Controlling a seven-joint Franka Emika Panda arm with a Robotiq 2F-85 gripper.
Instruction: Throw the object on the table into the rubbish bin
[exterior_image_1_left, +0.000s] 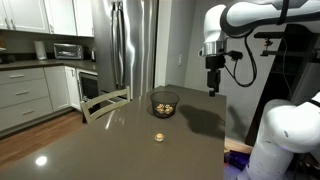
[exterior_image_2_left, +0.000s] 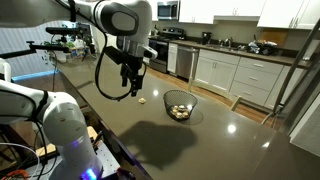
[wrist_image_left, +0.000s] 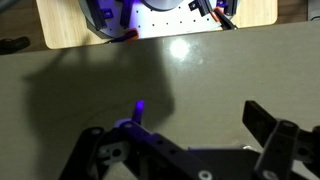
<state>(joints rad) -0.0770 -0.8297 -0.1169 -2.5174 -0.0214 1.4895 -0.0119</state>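
A small pale crumpled object (exterior_image_1_left: 158, 136) lies on the dark table (exterior_image_1_left: 120, 150); it also shows in an exterior view (exterior_image_2_left: 142, 100). A small black mesh bin (exterior_image_1_left: 164, 102) with some bits inside stands on the table beyond it, and shows in an exterior view (exterior_image_2_left: 179, 106). My gripper (exterior_image_1_left: 213, 88) hangs above the table's edge, apart from both the bin and the object, seen also in an exterior view (exterior_image_2_left: 128, 90). In the wrist view the gripper (wrist_image_left: 200, 118) is open and empty over bare tabletop; neither object nor bin shows there.
A wooden chair (exterior_image_1_left: 106, 102) stands at the table's far side, with a steel fridge (exterior_image_1_left: 132, 45) and kitchen cabinets (exterior_image_1_left: 25, 95) behind. The robot's white base (exterior_image_1_left: 285, 140) is at the table's edge. The wrist view shows the table's edge and a wooden board under the robot's base.
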